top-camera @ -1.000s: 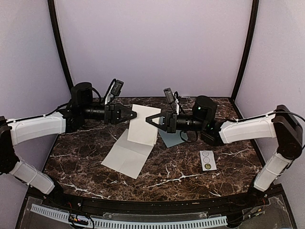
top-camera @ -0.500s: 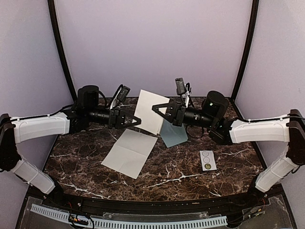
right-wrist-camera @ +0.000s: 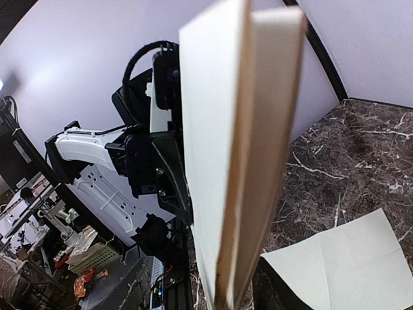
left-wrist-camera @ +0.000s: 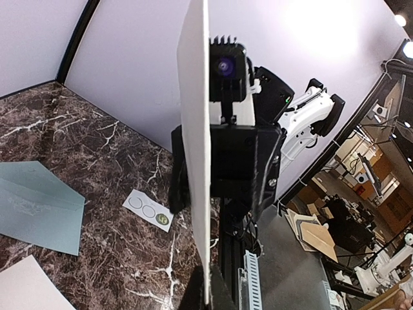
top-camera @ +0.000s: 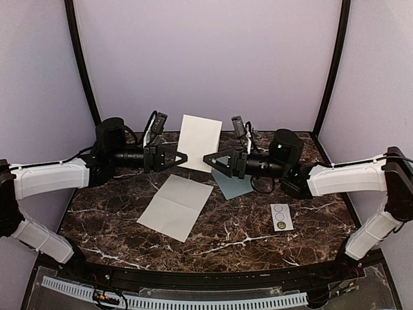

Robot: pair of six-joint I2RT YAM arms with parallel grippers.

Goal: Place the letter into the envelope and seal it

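Observation:
The letter [top-camera: 199, 139], a white sheet folded into two layers, stands upright in the air at the back centre. My left gripper [top-camera: 186, 157] is shut on its lower left edge; the left wrist view shows the letter [left-wrist-camera: 197, 129] edge-on, running down between the left gripper's [left-wrist-camera: 208, 284] fingers. My right gripper [top-camera: 206, 159] faces it from the right, open, and the letter [right-wrist-camera: 219, 161] stands loose between its jaws. The pale blue-green envelope [top-camera: 233, 186] lies flat on the table under the right arm, and the left wrist view also shows the envelope [left-wrist-camera: 39, 206].
A second off-white creased sheet [top-camera: 175, 206] lies flat on the dark marble table [top-camera: 245, 248], left of centre. A small white strip with three circles [top-camera: 281, 217] lies to the right. Purple walls close in the back and sides.
The folded sheet has moved higher between the grippers and now stands upright in the air. The right jaws have opened. The left jaws have closed fully on the paper.

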